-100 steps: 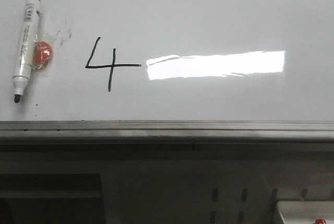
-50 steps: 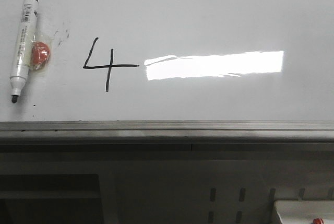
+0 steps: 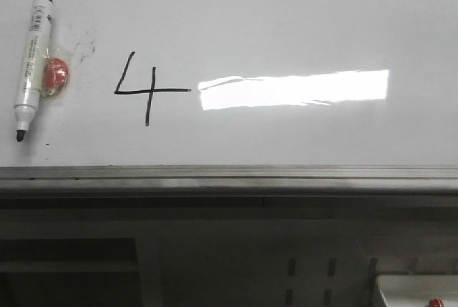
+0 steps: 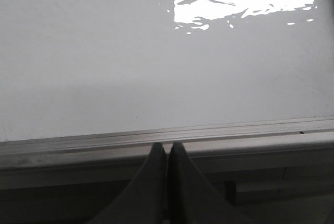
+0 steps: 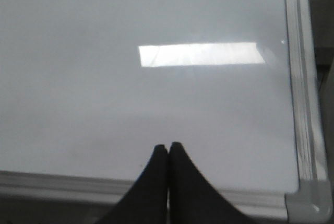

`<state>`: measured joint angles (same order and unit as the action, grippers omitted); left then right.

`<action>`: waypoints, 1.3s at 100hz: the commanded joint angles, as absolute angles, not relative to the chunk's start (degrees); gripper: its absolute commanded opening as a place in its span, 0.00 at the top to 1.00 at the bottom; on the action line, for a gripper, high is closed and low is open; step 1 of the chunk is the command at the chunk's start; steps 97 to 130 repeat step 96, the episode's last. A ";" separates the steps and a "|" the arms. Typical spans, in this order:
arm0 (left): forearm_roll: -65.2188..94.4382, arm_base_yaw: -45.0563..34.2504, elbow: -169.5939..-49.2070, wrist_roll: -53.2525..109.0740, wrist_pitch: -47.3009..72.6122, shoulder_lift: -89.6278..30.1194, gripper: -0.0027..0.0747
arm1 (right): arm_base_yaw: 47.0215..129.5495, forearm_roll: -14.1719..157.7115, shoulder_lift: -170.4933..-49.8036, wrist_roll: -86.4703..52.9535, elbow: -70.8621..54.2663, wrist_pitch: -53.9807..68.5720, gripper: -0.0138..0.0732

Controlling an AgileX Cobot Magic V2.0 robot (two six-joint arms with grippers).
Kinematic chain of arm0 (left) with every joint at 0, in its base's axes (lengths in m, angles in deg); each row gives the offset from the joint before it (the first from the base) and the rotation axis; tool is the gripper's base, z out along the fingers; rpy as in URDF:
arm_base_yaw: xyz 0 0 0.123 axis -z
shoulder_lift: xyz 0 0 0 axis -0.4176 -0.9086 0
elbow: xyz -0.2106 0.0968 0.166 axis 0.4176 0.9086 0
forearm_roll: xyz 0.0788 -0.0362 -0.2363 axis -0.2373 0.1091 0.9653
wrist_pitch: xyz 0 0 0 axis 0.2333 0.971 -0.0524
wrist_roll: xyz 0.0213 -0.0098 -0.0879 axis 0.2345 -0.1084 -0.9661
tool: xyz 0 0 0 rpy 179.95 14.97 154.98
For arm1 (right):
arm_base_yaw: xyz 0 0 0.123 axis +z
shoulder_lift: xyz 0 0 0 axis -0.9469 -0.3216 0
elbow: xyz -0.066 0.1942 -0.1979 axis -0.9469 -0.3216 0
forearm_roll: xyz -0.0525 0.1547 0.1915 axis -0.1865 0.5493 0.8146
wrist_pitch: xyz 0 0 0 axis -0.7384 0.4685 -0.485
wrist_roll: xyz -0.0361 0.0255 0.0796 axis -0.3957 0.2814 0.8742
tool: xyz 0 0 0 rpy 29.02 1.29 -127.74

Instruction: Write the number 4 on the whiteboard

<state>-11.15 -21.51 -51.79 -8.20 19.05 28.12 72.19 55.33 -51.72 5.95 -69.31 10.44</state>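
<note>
The left pincer [image 4: 167, 148], two dark tapered fingers pressed together with nothing between them, hangs at the near grey metal rail of the large glossy white whiteboard [image 4: 104, 67]. The right pincer [image 5: 168, 148] is likewise pressed together and holds nothing; its tips sit over the white board surface [image 5: 78, 78] just inside the near rail, near a corner where two rails meet.

In the front view neither pincer appears. The whiteboard [image 3: 286, 21] fills the upper part of that view, with its grey rail running across below it. The thin black hand-drawn number 4 [image 3: 147, 91], open at the top with angular strokes, sits on the left half of the board. Its crossbar ends just short of a bright rectangular light glare [image 3: 293, 89] to its right.

Well left of the number lies a white marker with a black cap and black tip [image 3: 30, 64], slightly tilted, tip toward the rail. A small round red object [image 3: 55, 74] touches the marker's right side. Faint grey smudges [image 3: 87, 46] show between that object and the number.
</note>
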 commanded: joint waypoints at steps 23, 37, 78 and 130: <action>-10.55 -21.56 -49.89 -8.24 16.07 29.55 0.99 | 71.10 55.62 -50.25 8.39 -70.66 3.15 0.92; -10.55 -21.56 -49.89 -8.24 16.07 29.55 0.99 | 71.10 55.62 -50.25 8.39 -70.66 1.73 0.92; -10.55 -21.56 -49.89 -8.24 16.07 29.55 0.99 | 71.10 55.62 -50.25 8.39 -70.66 1.73 0.92; -10.55 -21.56 -49.89 -8.24 16.07 29.55 0.99 | 71.10 55.62 -50.25 8.39 -70.66 1.73 0.92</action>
